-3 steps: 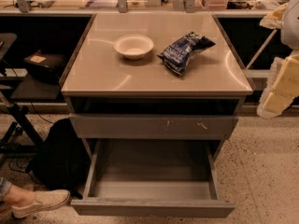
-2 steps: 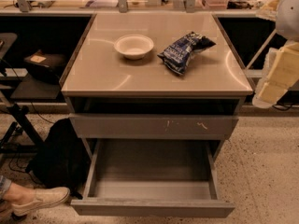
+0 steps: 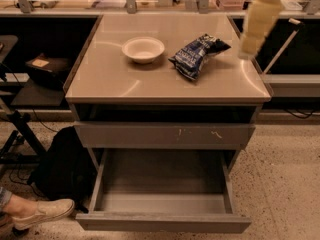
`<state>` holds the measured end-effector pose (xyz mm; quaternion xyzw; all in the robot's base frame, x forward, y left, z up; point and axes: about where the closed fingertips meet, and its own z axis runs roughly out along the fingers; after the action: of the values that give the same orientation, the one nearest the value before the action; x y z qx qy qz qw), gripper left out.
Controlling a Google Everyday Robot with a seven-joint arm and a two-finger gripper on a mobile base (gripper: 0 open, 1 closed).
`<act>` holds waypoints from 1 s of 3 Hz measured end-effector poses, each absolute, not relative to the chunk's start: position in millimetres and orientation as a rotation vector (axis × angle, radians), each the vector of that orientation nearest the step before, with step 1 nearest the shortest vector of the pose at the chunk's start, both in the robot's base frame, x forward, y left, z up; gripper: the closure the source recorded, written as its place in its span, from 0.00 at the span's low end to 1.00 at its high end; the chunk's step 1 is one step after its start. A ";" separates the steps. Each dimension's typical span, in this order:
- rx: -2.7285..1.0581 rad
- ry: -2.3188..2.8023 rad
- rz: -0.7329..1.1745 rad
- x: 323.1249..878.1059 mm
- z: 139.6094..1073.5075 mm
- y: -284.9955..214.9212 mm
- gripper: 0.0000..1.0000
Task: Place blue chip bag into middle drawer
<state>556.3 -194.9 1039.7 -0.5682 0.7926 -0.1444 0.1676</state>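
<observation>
The blue chip bag (image 3: pixel 197 55) lies flat on the tan table top (image 3: pixel 110 79), right of centre, next to the white bowl (image 3: pixel 143 49). The middle drawer (image 3: pixel 162 194) is pulled out, with a plain front panel and nothing on its flat grey floor. My gripper (image 3: pixel 248 50) hangs from the cream arm (image 3: pixel 260 19) at the upper right. It is above the right edge of the table top, a little to the right of the bag and not touching it.
A shut grey drawer front with pale scratch marks (image 3: pixel 165 134) sits above the open drawer. A black backpack (image 3: pixel 62 166) and a person's shoe (image 3: pixel 42 211) are on the floor to the left. A dark shelf with a box (image 3: pixel 42 66) stands at the left.
My arm has swung up and to the left, from beside the table's right edge to above its right rear part, closer to the bag. The bag, bowl and drawers have not moved.
</observation>
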 end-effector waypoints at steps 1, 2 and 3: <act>-1.558 2.290 -0.509 626.0 1046.3 -177.1 0.00; -1.526 2.224 -0.518 645.3 1063.8 -163.0 0.00; -1.518 2.201 -0.525 651.7 1065.1 -159.8 0.00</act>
<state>651.7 -159.8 1065.1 -0.5451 0.7903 -0.1885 0.2067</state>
